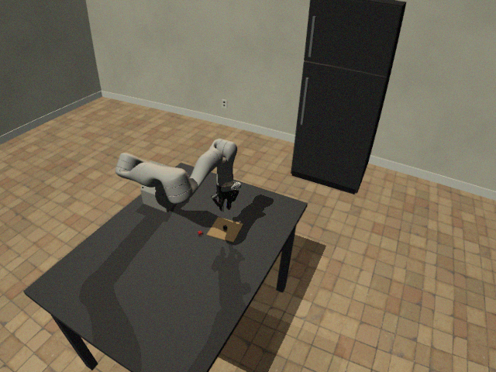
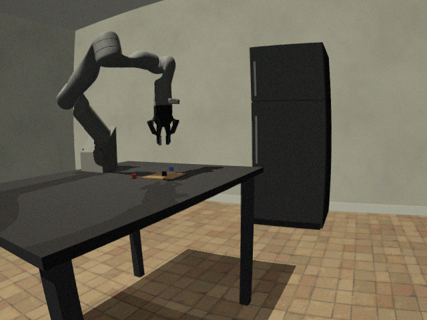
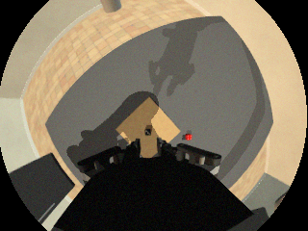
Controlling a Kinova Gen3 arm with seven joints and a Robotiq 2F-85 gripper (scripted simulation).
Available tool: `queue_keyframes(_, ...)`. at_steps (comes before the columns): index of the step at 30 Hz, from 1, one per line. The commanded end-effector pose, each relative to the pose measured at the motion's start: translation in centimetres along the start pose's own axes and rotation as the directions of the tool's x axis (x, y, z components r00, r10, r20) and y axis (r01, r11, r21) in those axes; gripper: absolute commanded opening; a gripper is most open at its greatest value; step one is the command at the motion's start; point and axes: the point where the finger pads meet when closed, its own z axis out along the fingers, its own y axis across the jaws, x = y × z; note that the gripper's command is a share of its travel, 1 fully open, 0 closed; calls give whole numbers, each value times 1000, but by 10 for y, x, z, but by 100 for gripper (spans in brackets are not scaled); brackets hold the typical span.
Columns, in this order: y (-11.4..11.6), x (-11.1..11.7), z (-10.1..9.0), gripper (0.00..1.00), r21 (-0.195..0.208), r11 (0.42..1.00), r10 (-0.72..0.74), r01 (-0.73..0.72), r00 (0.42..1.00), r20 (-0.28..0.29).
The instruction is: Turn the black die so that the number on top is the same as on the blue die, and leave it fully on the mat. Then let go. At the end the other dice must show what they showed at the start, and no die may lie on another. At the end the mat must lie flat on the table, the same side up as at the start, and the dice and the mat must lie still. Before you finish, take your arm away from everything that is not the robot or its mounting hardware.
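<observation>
While fingers [image 2: 163,140] hang partly closed, empty, high above, black die [image 1: 225,227] sits mid-frame on mat [image 1: 230,233], pip orientation unreadable.

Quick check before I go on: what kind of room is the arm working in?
Probably a kitchen, sparsely furnished: a tall black fridge stands against the wall, the floor is tan tile, and the arm is mounted at a dark table.

dim, soft-edged views; arm shadows streak the table [image 1: 120,280]; wrist fisheye-warped.
</observation>
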Motion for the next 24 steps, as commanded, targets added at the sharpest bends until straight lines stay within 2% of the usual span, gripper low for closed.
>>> queue_keyframes(1, 1, 2, -1, 31, 2, 1000, 6, -6, 1000, 0)
queue_keyframes(2, 1, 2, -1, 100, 2, 1000, 6, -6, 1000, 0)
queue_keyframes(17, 1, 2, -2, 100, 1, 1000, 6, -6, 1000, -1)
queue_keyframes(24, 1, 2, -15, 100, -2, 1000, 7, -7, 1000, -4)
